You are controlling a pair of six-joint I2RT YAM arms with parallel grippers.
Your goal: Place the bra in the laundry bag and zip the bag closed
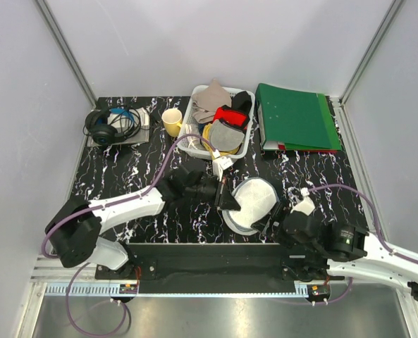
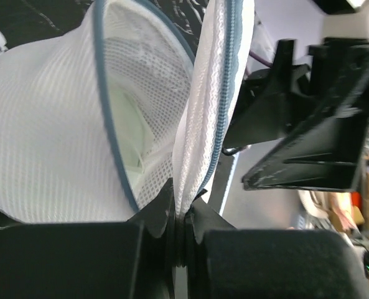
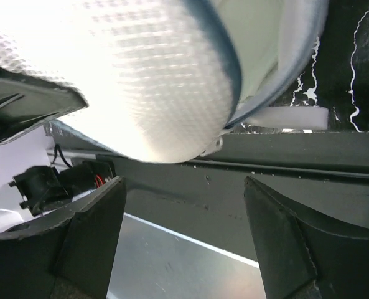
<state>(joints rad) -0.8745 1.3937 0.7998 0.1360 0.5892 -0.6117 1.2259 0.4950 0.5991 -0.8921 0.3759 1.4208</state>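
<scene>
**Left gripper [image 2: 179, 227] pins the rim; zip undone**

Your left jaws are clenched on the zip [image 2: 224, 93] edge of the laundry bag [image 2: 47, 124], holding the flap up. Your right gripper [image 3: 184, 199] hangs released, its 2 fingers wide apart just beside the bag, nothing between them. Inside the mouth, a pale shape is probably the bra [image 2: 133, 134]. Pull the rim taut with the left before the right hunts for the zip pull.
</scene>
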